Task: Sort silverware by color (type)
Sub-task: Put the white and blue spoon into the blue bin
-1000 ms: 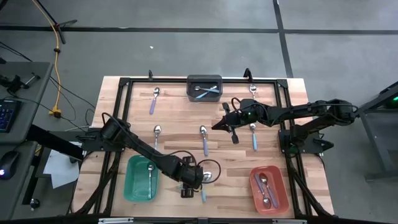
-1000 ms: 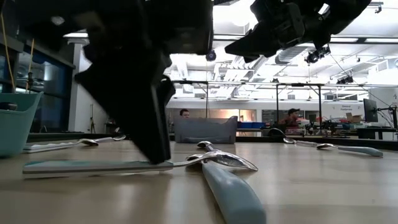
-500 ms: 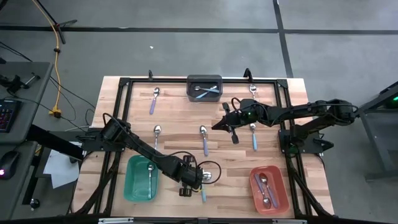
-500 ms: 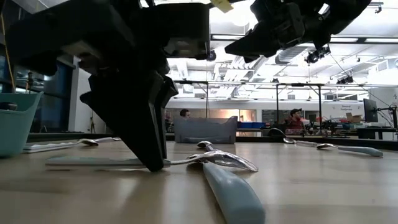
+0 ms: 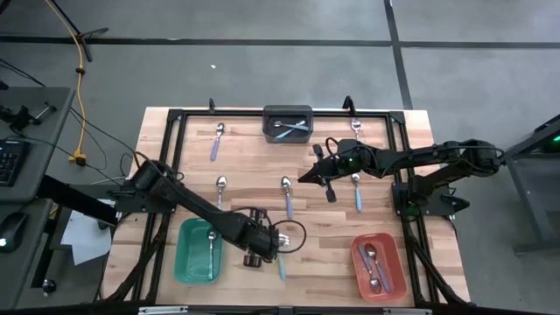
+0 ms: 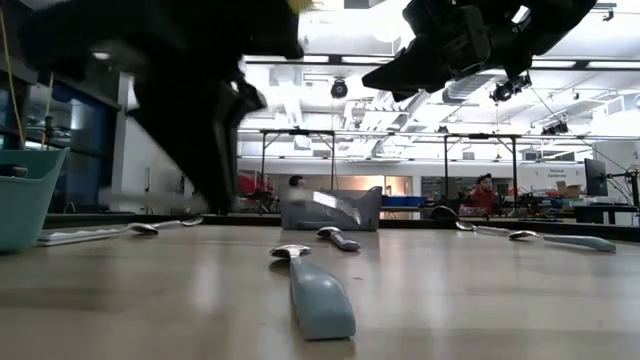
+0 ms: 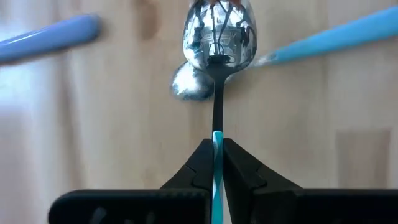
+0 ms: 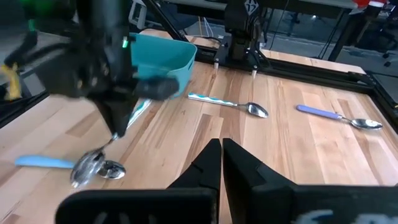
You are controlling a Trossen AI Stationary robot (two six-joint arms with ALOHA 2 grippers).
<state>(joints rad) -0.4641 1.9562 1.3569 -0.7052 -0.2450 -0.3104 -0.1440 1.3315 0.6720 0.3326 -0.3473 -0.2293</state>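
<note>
Over the pale wood table (image 5: pixel 245 171), left gripper (image 7: pixel 216 163) pinches a teal-handled metal spoon (image 7: pixel 217 74), lifted, bound for the teal bin (image 5: pixel 198 251); right gripper (image 8: pixel 221 163) waits shut, empty.

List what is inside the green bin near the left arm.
The green bin holds one spoon lying lengthwise, bowl toward the table's far side. Its handle colour is hard to tell against the bin. The left arm passes just beyond the bin's corner, covering nothing inside it.

Grey floor (image 5: pixel 262 79) surrounds the wooden table (image 5: pixel 254 162); ceiling lights (image 6: pixel 600 35) glow.
</note>
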